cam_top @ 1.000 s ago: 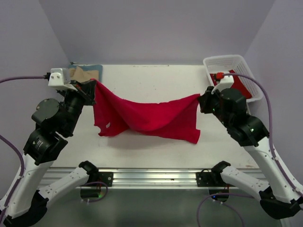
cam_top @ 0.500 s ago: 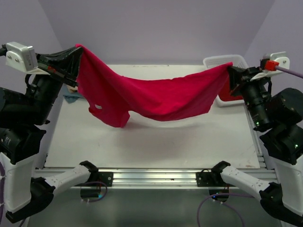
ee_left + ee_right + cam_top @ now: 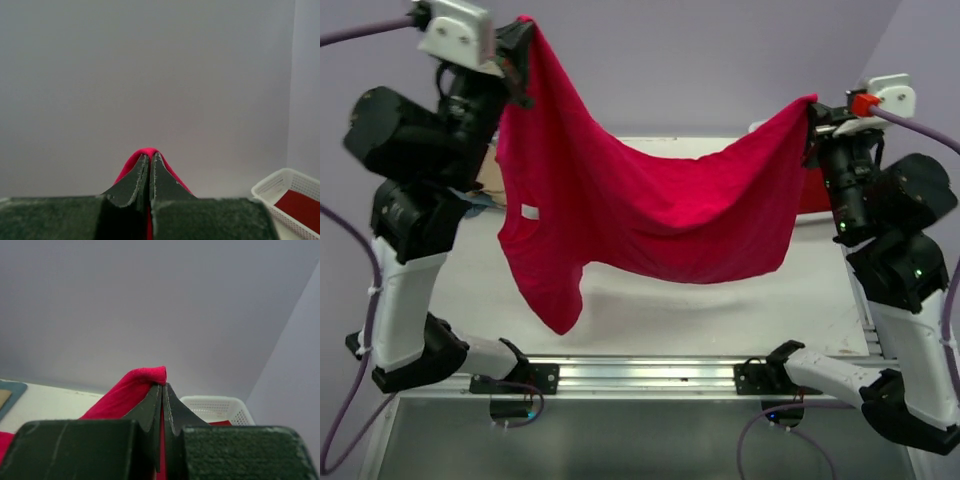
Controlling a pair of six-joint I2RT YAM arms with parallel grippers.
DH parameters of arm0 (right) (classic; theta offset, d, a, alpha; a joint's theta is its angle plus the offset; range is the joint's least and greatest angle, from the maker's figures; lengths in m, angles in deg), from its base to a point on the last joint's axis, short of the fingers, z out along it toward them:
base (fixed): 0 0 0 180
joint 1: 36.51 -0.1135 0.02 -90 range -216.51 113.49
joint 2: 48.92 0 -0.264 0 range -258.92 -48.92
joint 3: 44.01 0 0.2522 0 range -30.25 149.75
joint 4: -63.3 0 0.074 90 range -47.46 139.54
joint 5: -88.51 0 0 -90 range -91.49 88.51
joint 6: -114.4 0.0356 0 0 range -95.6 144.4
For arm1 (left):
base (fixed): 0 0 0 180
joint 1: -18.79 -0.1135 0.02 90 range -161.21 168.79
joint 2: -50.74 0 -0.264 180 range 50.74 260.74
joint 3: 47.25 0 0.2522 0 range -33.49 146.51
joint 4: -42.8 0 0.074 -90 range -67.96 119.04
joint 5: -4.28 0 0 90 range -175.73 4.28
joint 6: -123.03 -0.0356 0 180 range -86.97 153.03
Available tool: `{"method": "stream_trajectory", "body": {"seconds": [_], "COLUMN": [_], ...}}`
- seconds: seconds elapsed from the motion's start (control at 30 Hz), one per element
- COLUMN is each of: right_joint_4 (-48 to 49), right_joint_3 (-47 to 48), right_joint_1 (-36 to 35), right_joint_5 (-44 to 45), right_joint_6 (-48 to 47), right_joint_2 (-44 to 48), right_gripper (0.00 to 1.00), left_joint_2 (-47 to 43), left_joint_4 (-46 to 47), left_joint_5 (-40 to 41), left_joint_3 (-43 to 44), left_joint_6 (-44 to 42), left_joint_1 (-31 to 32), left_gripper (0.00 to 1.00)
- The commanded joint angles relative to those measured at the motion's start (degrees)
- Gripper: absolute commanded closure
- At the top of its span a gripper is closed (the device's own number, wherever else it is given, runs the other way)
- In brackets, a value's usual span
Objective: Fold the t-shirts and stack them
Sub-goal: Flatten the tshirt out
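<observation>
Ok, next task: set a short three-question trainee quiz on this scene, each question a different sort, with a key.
1. True or false: the red t-shirt lies flat on the table.
2. Of the left gripper and right gripper, which is shut on the shirt? A left only; B right only; C both.
3. Fill in: the white basket holds something ___ in colour.
Key: 1 false; 2 C; 3 red.

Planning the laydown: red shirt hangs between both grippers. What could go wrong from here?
Slip: the left gripper and right gripper each pinch only a thin fold of the red t-shirt; a tug could free it.
Uneven hang: its left end is higher and a loose flap dangles low, so it may land bunched.
Its right end hangs by the white basket and might snag.
</observation>
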Motion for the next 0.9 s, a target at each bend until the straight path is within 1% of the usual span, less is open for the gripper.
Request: {"method": "stream_trajectory", "body": {"seconds": [0.0, 0.03, 0.07, 0.13, 0.17, 0.2, 0.23, 0.27, 0.3, 0.33, 0.37, 0.4, 0.43, 0.47, 0.5, 0.53, 0.57, 0.6, 0.67, 0.7, 0.77, 0.83, 0.87], "right_joint_4": [5.1, 5.4, 5.9, 6.4, 6.6, 6.9, 8.2, 9.2, 10.3, 12.6, 13.3, 13.8, 14.3, 15.0, 15.7, 16.3, 16.4, 16.2, 16.0, 16.1, 16.3, 15.6, 15.2], "right_joint_3": [1.0, 2.1, 2.5, 3.7, 3.9, 3.7, 2.7, 1.9, 1.0, -0.9, -1.4, -1.8, -2.9, -3.6, -4.5, -5.4, -5.5, -5.5, -5.5, -5.7, -5.6, -5.0, -4.8], "right_joint_1": [-0.2, -0.2, -0.2, -0.2, -0.2, -0.2, -0.2, -0.3, -0.3, -0.2, -0.2, -0.2, -0.3, -0.3, -0.3, -0.2, -0.3, -0.3, -0.2, -0.2, -0.3, -0.3, -0.3], "right_joint_5": [3.8, 4.3, 4.7, 4.9, 4.6, 4.2, 3.6, 2.4, 1.5, 0.8, 0.2, -0.7, -1.0, -1.0, -0.8, -0.6, -0.3, -0.1, 0.6, 0.4, 0.0, -0.6, -1.0], "right_joint_6": [-5.2, -5.4, -5.5, -6.3, -6.5, -6.7, -6.7, -6.7, -6.7, -6.6, -6.5, -6.4, -6.4, -6.6, -6.8, -7.2, -7.3, -7.7, -7.8, -7.7, -7.7, -7.3, -7.1], "right_joint_2": [-4.5, -5.1, -5.6, -6.8, -6.9, -6.2, -5.4, -4.5, -3.5, -1.4, -0.6, 0.1, 1.3, 1.9, 2.4, 2.6, 2.6, 2.6, 2.6, 2.6, 2.4, 1.6, 1.3], "right_gripper": [1.00, 1.00, 1.00, 1.00, 1.00, 1.00, 1.00, 1.00, 1.00, 1.00, 1.00, 1.00, 1.00, 1.00, 1.00, 1.00, 1.00, 1.00, 1.00, 1.00, 1.00, 1.00, 1.00], "left_joint_2": [5.6, 7.5, 8.5, 9.3, 8.3, 6.5, 2.1, 0.1, -1.2, -2.4, -2.3, -1.9, 0.3, 1.9, 3.3, 4.8, 4.7, 4.3, 2.5, 2.0, 0.9, 1.4, 1.5], "left_joint_4": [8.6, 10.9, 10.3, 9.3, 13.0, 16.6, 20.7, 29.3, 31.9, 34.2, 42.3, 48.3, 55.0, 66.9, 69.8, 70.9, 67.3, 64.6, 61.3, 61.9, 66.8, 65.9, 67.6], "left_joint_5": [17.1, 22.5, 22.5, 23.2, 24.7, 26.3, 28.5, 29.4, 30.4, 33.2, 35.5, 37.8, 40.9, 41.7, 42.1, 41.5, 40.8, 40.6, 40.1, 40.5, 41.1, 42.6, 42.8], "left_joint_3": [0.8, 0.6, 3.6, 5.4, 1.9, -1.6, -5.7, -12.6, -14.8, -16.6, -21.0, -23.8, -26.5, -28.9, -28.9, -28.5, -27.0, -26.0, -25.8, -26.2, -28.2, -27.3, -27.8], "left_joint_6": [-21.9, -24.7, -25.4, -26.1, -27.9, -32.8, -35.4, -38.0, -43.3, -46.6, -51.2, -64.0, -70.9, -76.9, -83.3, -83.4, -81.8, -76.4, -72.4, -72.5, -74.6, -74.4, -75.1], "left_joint_1": [12.0, 14.7, 18.0, 19.4, 22.9, 24.9, 27.7, 33.3, 36.4, 40.3, 48.6, 52.9, 57.3, 63.3, 65.4, 67.0, 67.9, 67.9, 67.9, 67.9, 67.4, 67.3, 67.4], "left_gripper": [1.00, 1.00, 1.00, 1.00, 1.00, 1.00, 1.00, 1.00, 1.00, 1.00, 1.00, 1.00, 1.00, 1.00, 1.00, 1.00, 1.00, 1.00, 1.00, 1.00, 1.00, 1.00, 1.00]}}
